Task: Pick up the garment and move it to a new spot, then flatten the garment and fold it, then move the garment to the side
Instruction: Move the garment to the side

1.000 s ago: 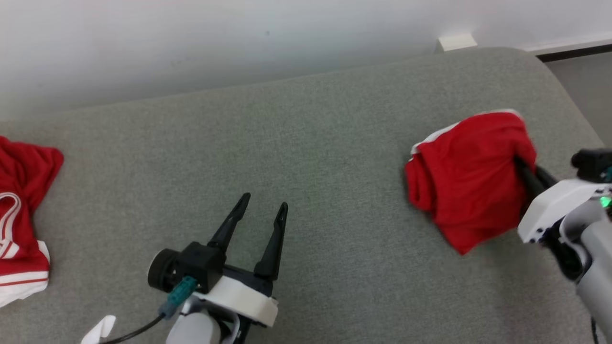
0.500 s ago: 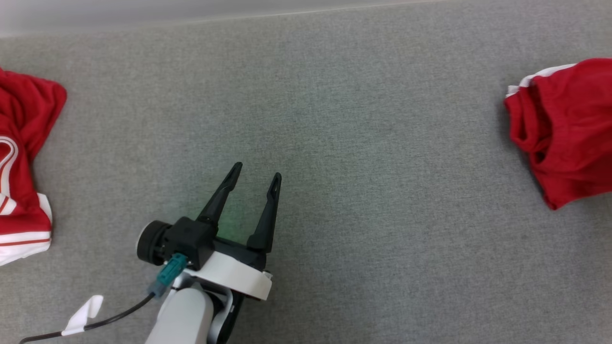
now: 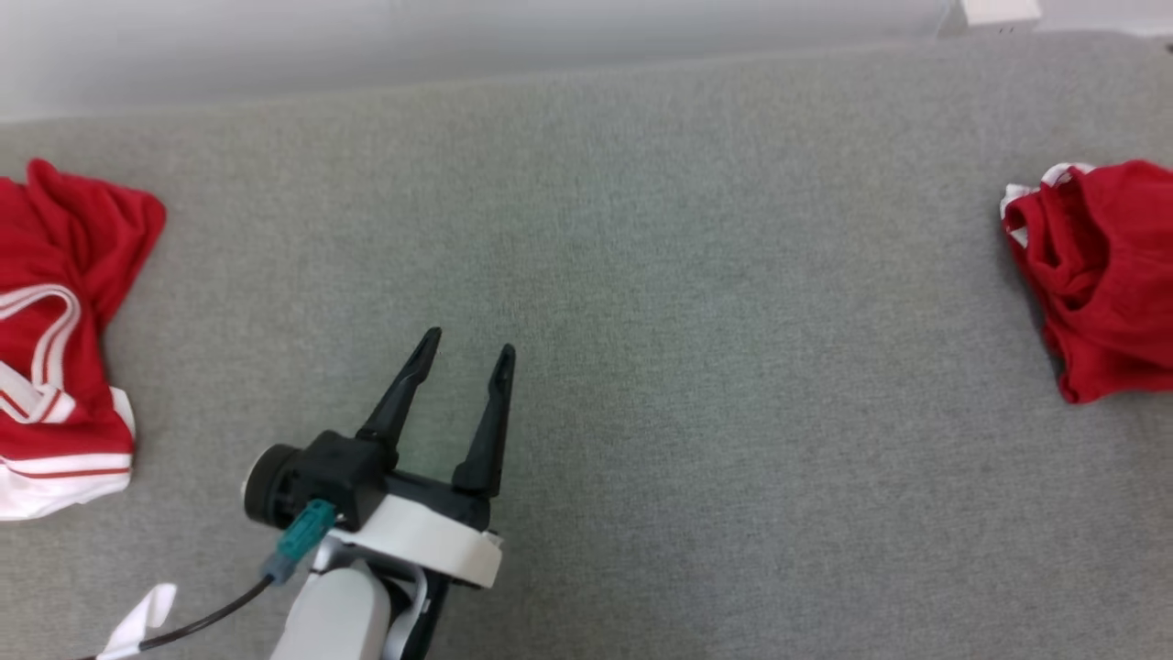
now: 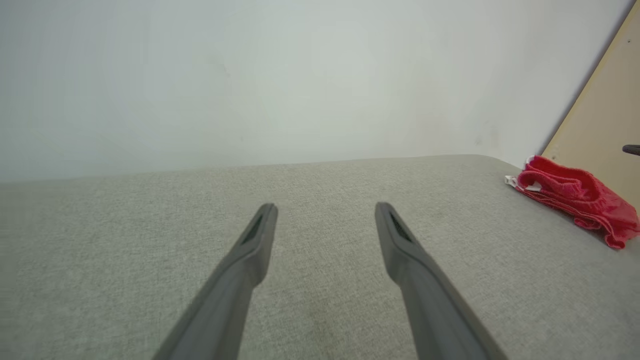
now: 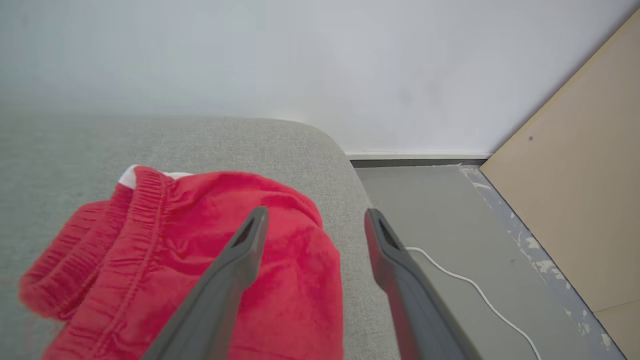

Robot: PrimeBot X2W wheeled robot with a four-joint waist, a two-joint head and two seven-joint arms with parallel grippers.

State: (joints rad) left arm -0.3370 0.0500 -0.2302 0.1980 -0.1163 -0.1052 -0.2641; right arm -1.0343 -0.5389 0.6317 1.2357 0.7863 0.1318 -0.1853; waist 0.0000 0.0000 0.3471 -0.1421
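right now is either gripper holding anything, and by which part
Nothing is held. The left gripper stands open over the cushion; the right gripper stands open at the red garment.

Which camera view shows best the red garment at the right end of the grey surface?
The right wrist view: the red garment lies close, its elastic waistband and seams plain. The head view cuts it off at the right edge; the left wrist view shows it small and far away.

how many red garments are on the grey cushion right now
2. A white-striped red garment lies at the left edge of the grey cushion. A bunched red garment lies near its right end. Others could lie outside the views.
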